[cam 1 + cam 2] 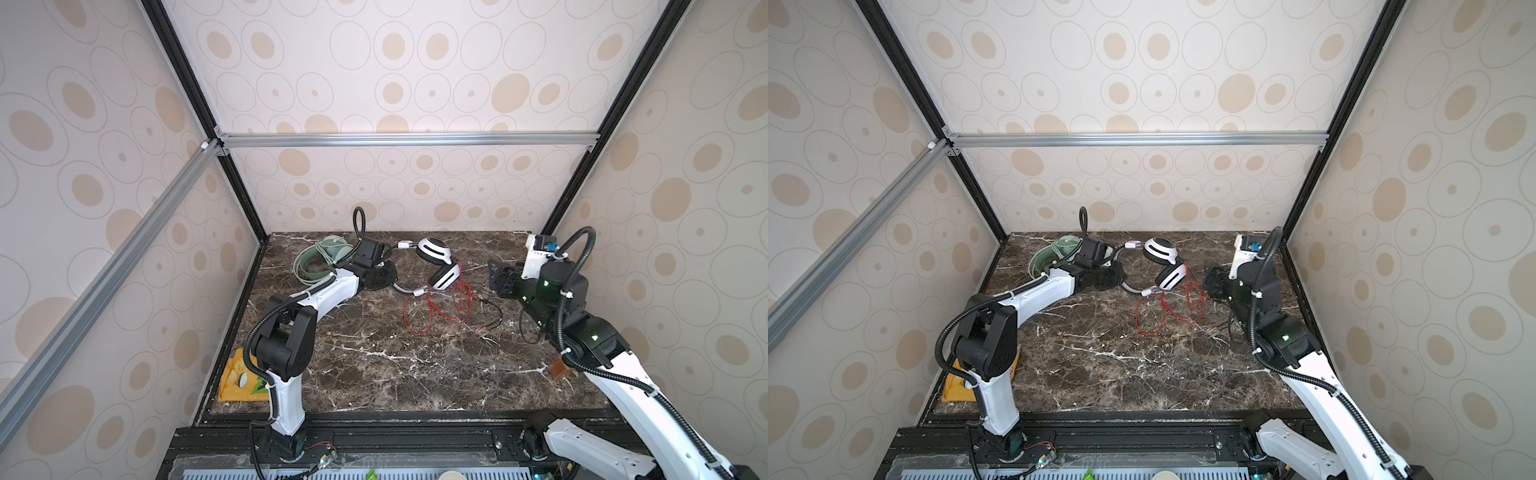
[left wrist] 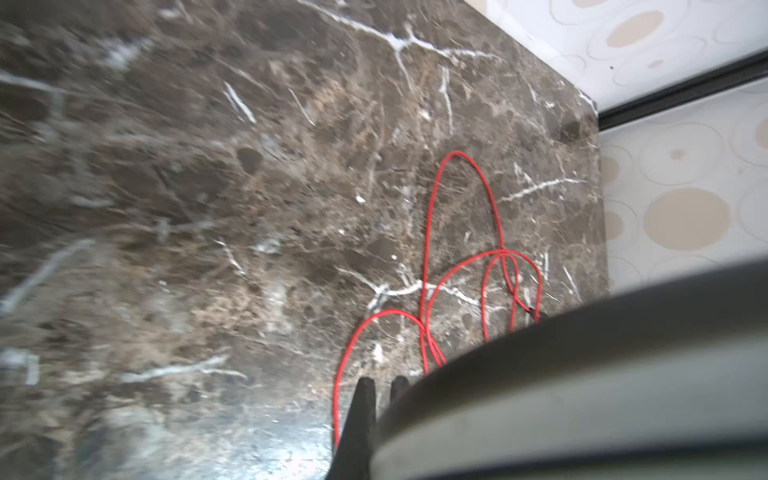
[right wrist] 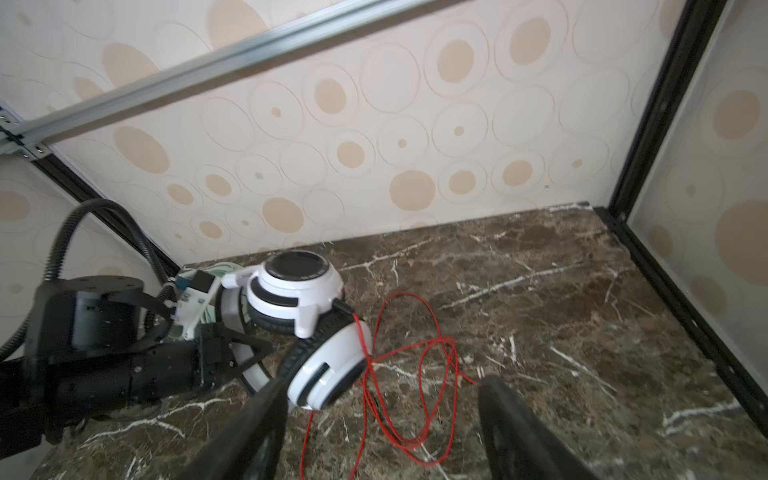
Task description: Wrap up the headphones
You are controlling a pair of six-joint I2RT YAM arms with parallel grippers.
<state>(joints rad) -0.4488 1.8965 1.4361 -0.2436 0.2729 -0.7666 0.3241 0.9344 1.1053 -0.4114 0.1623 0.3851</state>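
The left gripper (image 1: 388, 277) is closed tight, apparently pinching the grey headband (image 2: 582, 395) of the white-and-black headphones (image 1: 436, 251), though the contact itself is partly hidden. The right gripper (image 3: 384, 381) stands wide open and empty, facing the lower ear cup (image 3: 328, 374). The loose red cord (image 3: 368, 374) runs from that cup toward the front of the table (image 1: 374, 374). It lies well below the right jaws, so the left arm is nearer. The mint green headphones (image 1: 316, 262) lie in the back left corner.

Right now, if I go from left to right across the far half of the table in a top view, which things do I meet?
mint green headphones → left claw → white-and-black headphones → right claw. The red cord overlaps the white-and-black pair, so I leave it out.
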